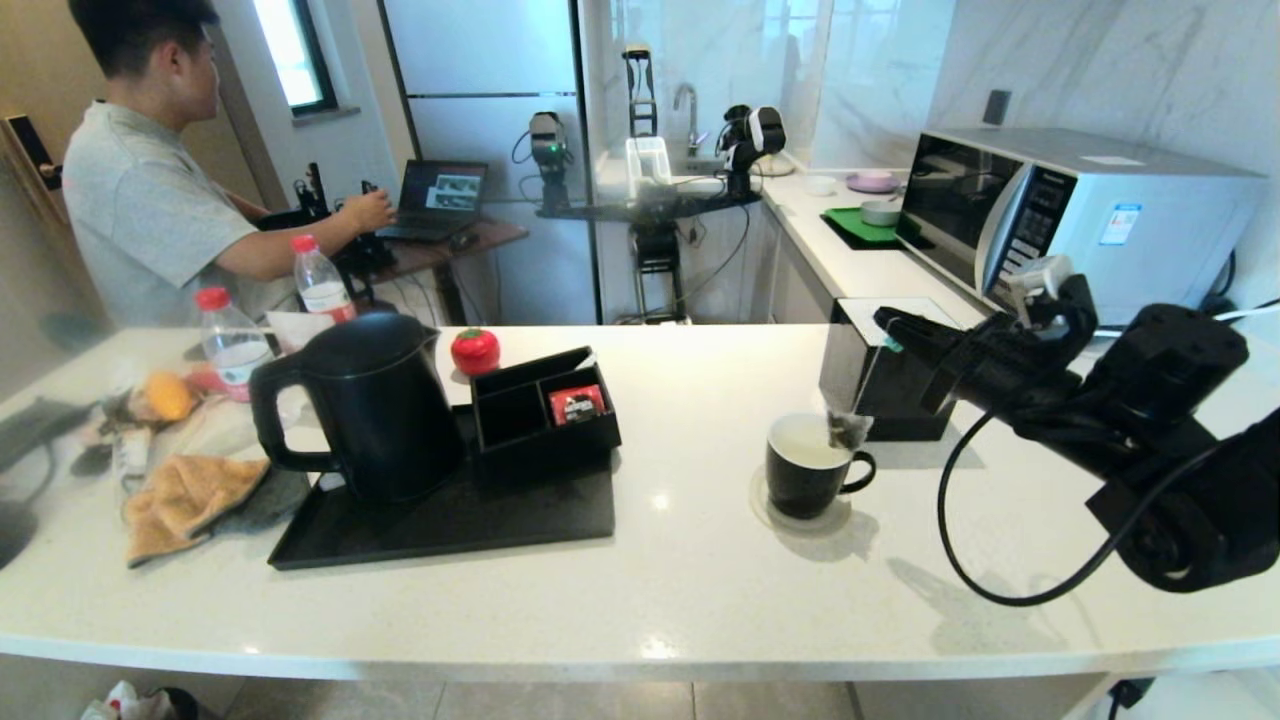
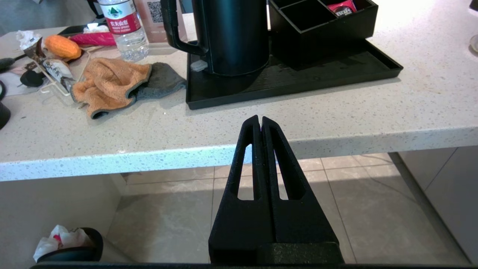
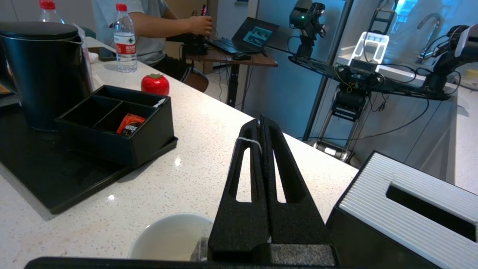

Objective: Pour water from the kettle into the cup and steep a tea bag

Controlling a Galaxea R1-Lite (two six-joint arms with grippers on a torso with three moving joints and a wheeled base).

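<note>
So, going left to right: the left gripper (image 2: 260, 120) is seen parked below the front edge of the white speckled stone worktop (image 1: 680, 570), fingers pressed together on nothing. The tall matte black jug kettle with the big loop handle (image 1: 365, 405) is stood upright on the left end of the flat black plastic tray (image 1: 450, 520), near the worktop's left side, with a black divided organiser box (image 1: 545, 408) just beside it holding a red packet (image 1: 577, 403). Towards the right, the black mug with the white inside (image 1: 808, 466) is set near the middle of the worktop, well apart from the tray. A pale liquid surface seems to be visible inside, so the pour is judged done. The small greyish mesh tea bag (image 1: 846, 428) is hung at the mug's rim by its thin string, which is pinched between the closed fingers of the right gripper (image 1: 884, 318) above, in front of the black square tissue box (image 1: 880, 375). Steeping doesn't look underway just now; the bag hangs clear of the liquid.
</note>
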